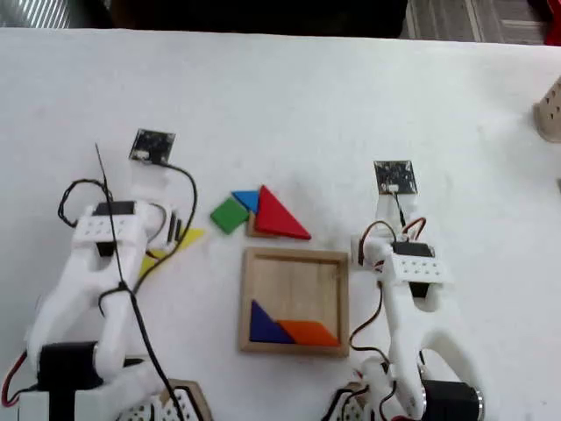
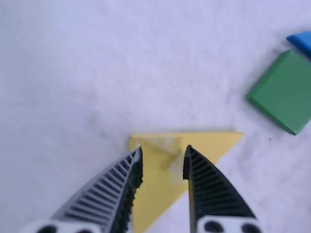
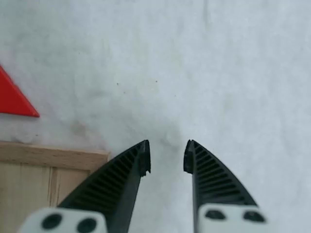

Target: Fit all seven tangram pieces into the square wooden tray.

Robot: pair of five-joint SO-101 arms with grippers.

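The left claw [image 2: 163, 155] is partly open with its tips down over the yellow triangle [image 2: 214, 143], which lies flat on the white surface [image 1: 351, 105] left of the wooden tray [image 1: 294, 256]. The right claw [image 3: 166, 148] is also partly open, holds nothing, and hovers just beside the tray's far right corner. The tray holds a dark blue triangle [image 1: 266, 323] and an orange piece [image 1: 308, 331]; a green square [image 1: 229, 214], a small blue piece [image 1: 246, 200] and a red triangle [image 1: 280, 215] lie just beyond it.
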